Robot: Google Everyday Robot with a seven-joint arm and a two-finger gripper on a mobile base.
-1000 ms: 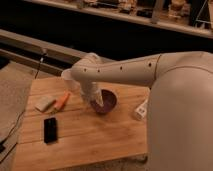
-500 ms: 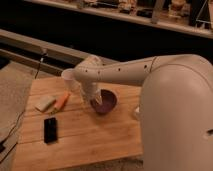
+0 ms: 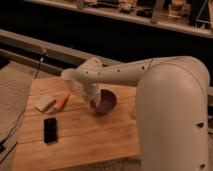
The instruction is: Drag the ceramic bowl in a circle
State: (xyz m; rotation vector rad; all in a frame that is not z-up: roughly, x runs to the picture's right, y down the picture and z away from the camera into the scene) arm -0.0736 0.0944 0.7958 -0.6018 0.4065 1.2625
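Note:
The ceramic bowl (image 3: 106, 102) is a dark maroon, glossy, shallow bowl on the wooden table (image 3: 75, 135), near its middle. My white arm reaches in from the right across the table. My gripper (image 3: 94, 103) is at the bowl's left rim, pointing down, with its tips at or inside the rim. The wrist hides most of the gripper.
An orange carrot-like object (image 3: 62, 100) and a pale sponge-like block (image 3: 44, 103) lie at the table's left. A black phone (image 3: 49, 130) lies near the front left. A cable (image 3: 20, 117) hangs off the left edge. A metal rail (image 3: 35, 42) runs behind.
The bowl has not moved, and my gripper has shifted lower and slightly to the side. My arm's big white body now covers more of the right side.

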